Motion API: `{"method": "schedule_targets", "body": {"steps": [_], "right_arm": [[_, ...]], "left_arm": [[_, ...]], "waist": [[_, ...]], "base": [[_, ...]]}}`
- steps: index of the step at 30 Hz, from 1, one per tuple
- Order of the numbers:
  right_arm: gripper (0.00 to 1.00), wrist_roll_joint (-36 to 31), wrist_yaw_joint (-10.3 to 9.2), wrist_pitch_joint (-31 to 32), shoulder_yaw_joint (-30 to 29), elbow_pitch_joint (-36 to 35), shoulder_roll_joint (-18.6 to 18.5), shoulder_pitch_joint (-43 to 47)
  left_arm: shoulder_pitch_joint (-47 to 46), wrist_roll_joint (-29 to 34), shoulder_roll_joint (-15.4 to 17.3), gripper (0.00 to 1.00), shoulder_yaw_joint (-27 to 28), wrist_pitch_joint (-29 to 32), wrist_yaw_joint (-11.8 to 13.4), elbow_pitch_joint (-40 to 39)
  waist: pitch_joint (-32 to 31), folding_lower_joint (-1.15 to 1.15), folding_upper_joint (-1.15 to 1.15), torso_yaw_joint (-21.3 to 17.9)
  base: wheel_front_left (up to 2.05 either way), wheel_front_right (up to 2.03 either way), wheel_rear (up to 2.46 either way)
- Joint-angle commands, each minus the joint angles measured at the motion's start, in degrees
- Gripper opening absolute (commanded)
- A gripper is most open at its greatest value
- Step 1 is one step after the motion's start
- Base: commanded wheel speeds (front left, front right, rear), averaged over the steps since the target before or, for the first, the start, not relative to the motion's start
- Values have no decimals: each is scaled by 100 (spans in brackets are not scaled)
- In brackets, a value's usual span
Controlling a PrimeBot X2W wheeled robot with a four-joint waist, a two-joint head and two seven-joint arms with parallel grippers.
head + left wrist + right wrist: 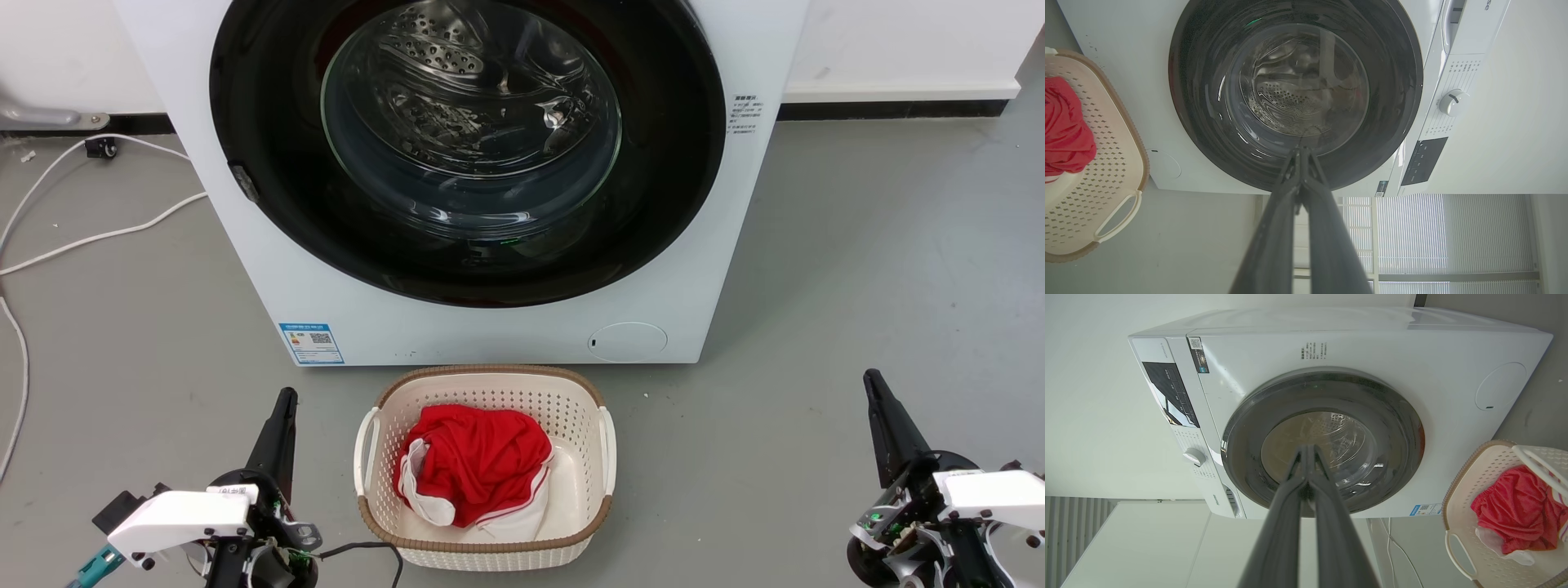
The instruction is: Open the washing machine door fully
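Observation:
The washing machine (490, 327) is a big white box standing straight ahead. Its door (269, 122), a glossy black disc with a bulging glass window, lies flush against the front, closed. A small dark catch (243, 181) sits on the door's left rim. My left gripper (286, 394) rests low at the left, well short of the machine, fingers pressed together and empty. My right gripper (870, 376) rests low at the right, also shut and empty. Each wrist view looks along closed fingers, left gripper (1300, 149) and right gripper (1306, 447), toward the door (1208, 102) (1241, 449).
A cream laundry basket (486, 555) with a red and white garment (478, 457) stands on the grey floor right in front of the machine, between my arms. White cables (98, 237) trail over the floor at the left. A wall runs behind the machine.

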Motion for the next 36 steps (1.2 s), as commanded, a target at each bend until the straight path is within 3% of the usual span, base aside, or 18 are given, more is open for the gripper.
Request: {"method": "schedule_targets", "body": {"steps": [1, 21, 22, 36], "right_arm": [[0, -44, 0, 19, -7, 9, 24, -79], [0, -49, 0, 22, -17, 10, 32, -80], [100, -16, 0, 14, -12, -1, 7, -2], [100, -454, 0, -356, 100, -340, 14, 122]], "left_arm": [[-47, 25, -3, 0, 23, 3, -16, 4], [-48, 32, -8, 0, 31, 12, -17, 4], [-2, 6, -6, 100, 7, 1, 0, -1], [-31, 356, -11, 100, -205, -372, 0, -234]], "waist": [[0, 0, 0, 0], [0, 0, 0, 0], [0, 0, 0, 0], [4, 0, 0, 6]], "base": [[0, 0, 0], [0, 0, 0], [0, 0, 0], [0, 0, 0]]}}
